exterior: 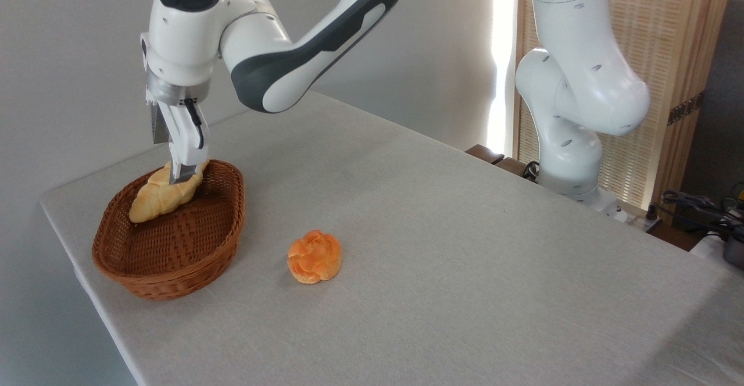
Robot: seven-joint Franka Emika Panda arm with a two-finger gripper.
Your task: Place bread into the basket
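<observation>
We see the end effector (pixel 185 178) reaching straight down at the far end of the basket (pixel 148 270), its fingers open by the bread (pixel 160 195) at the loaf's upper right end. The bread is tilted: its end by the fingers is highest, and it slopes down toward seven o'clock, with its lower tapered tip just inside the basket's far left rim. We cannot tell whether that lower tip touches the weave or is just above it. The loaf is long, braided and golden, with a glossy, ridged crust. The basket is oval, brown woven wicker with a flared rim, and we can see nothing in it but the bread at its far end; its near floor shows bare weave. From the basket, at about three o'clock and well apart from it, a small round knotted orange bun (pixel 314 256) sits on the surface (pixel 465 258), which is covered in pale, finely woven cloth. The arm (pixel 325 31) is smooth white with dark grey panels and a blue light at its wrist joint.
</observation>
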